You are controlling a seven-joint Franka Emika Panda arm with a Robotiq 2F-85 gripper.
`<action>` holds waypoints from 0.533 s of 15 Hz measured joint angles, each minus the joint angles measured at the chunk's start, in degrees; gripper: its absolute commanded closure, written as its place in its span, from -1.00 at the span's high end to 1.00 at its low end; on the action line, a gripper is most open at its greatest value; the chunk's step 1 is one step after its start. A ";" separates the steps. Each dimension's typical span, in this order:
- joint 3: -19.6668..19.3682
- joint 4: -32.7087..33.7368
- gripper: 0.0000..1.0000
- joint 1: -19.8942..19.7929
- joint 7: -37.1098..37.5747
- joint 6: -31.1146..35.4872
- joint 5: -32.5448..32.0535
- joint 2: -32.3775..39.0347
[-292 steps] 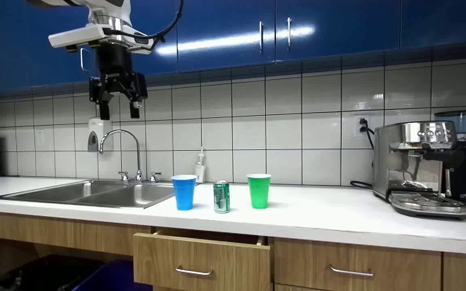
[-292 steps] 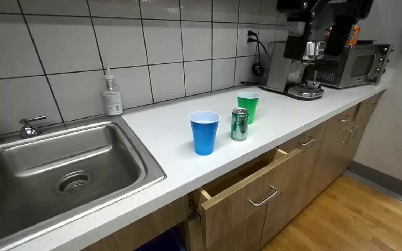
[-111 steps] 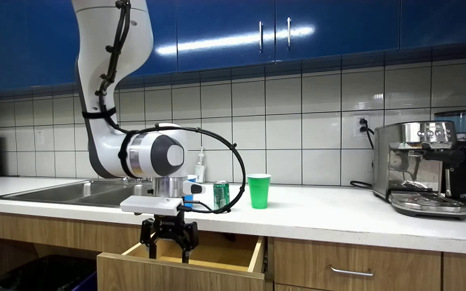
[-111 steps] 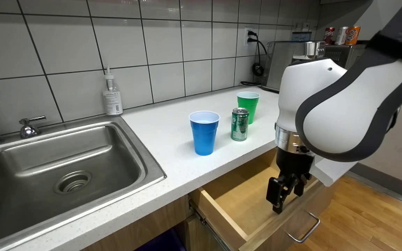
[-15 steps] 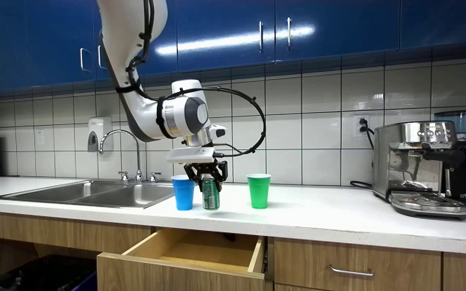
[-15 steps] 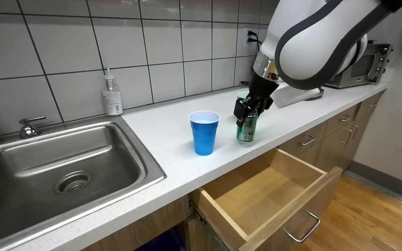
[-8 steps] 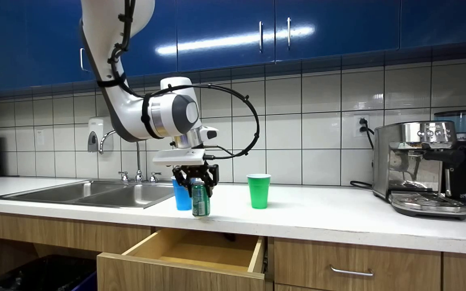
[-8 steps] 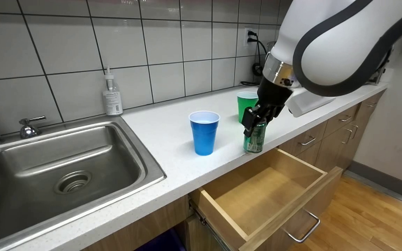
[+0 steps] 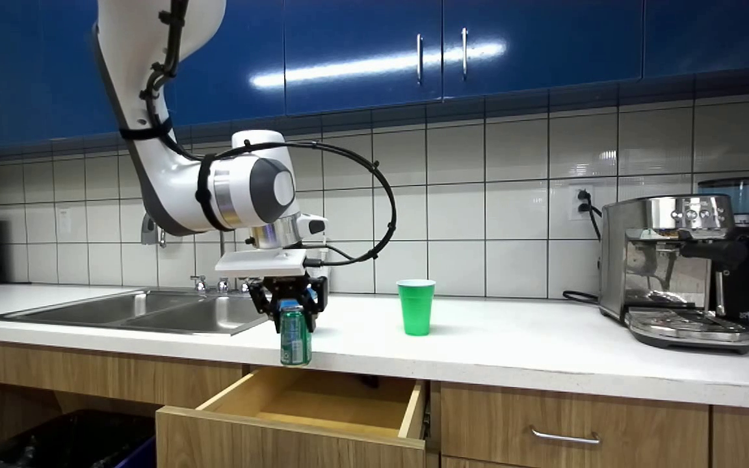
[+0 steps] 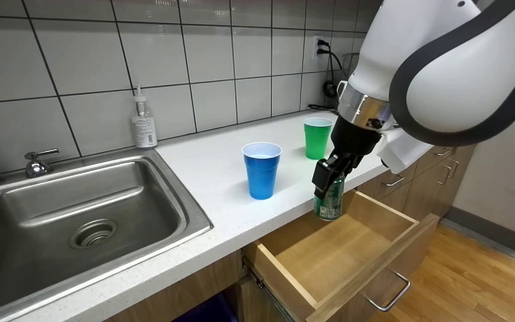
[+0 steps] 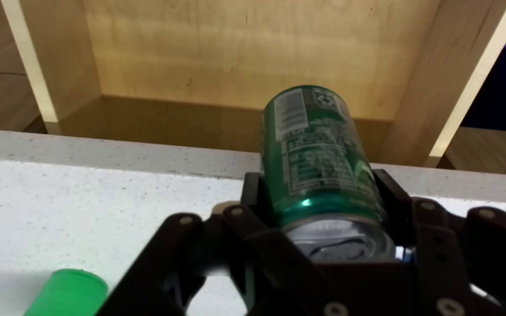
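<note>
A: ok, what's the gripper (image 9: 294,323) got right now?

B: one can (image 11: 314,145), green, soda type. Both fingers (image 11: 251,191) are snug against its sides, so it's a proper hold, lid end up.

A: just one can? whereabouts?

B: yep, I count one. From where I'm standing it's hanging roughly upright above the drawer (image 10: 320,261), right by the front edge of the counter (image 10: 221,170). Only one drawer's pulled out btw.

A: and how many cups?

B: two, both standing on the counter, apart from each other: one blue cup (image 10: 261,174), one green cup (image 10: 316,142). The blue one's the one nearer the two-basin sink (image 9: 98,311).

A: anything else around?

B: one pump bottle (image 10: 144,127) at the sink's back corner, up by the tiled wall (image 10: 150,53), and one coffee machine (image 9: 686,221) farther along the counter, past the green cup.
</note>
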 measured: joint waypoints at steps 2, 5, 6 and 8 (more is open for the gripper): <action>0.23 -0.85 -0.23 0.19 -0.30 0.03 -0.01 0.00; 0.44 -1.84 -0.23 0.24 -0.61 0.07 -0.01 0.03; 0.54 -2.10 -0.23 0.24 -0.76 0.14 -0.01 0.06; 0.68 -2.64 -0.23 0.27 -1.14 0.51 -0.01 0.18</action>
